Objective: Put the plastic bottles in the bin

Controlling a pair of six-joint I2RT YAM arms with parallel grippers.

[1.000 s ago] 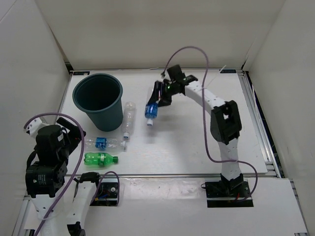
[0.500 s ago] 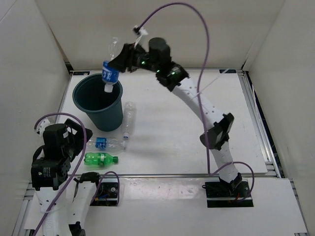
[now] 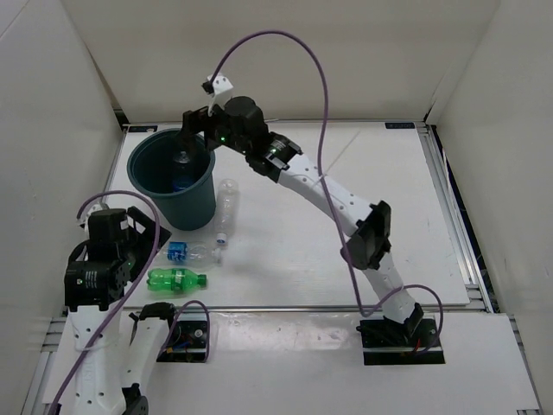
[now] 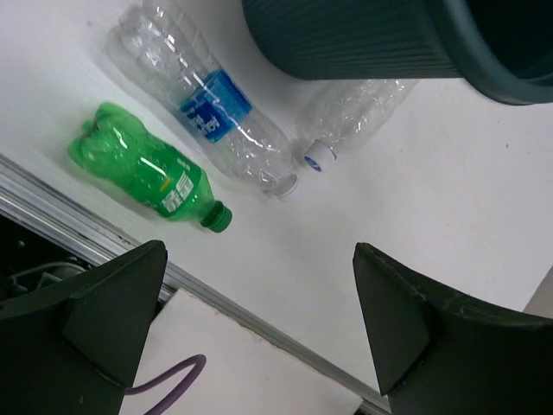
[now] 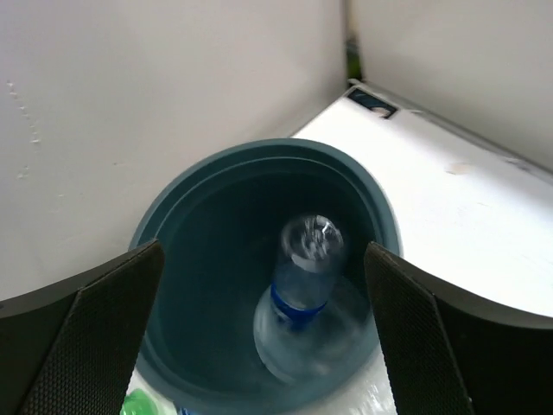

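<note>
Right hand [image 5: 263, 249] released above the bin [image 3: 186, 207], far-left corner of the bench [image 3: 276, 268]; blue-labelled bottle [image 5: 304, 277] inside (blurred). Left hand [image 4: 259, 251] open, empty.

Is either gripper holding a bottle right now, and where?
Nothing is held. Both the right gripper and left gripper are open; one bottle is loose inside the bin.

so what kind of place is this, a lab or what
Probably a lab robot test cell: plain white walls enclose a white table, with two cabled arms mounted at its edge.
</note>
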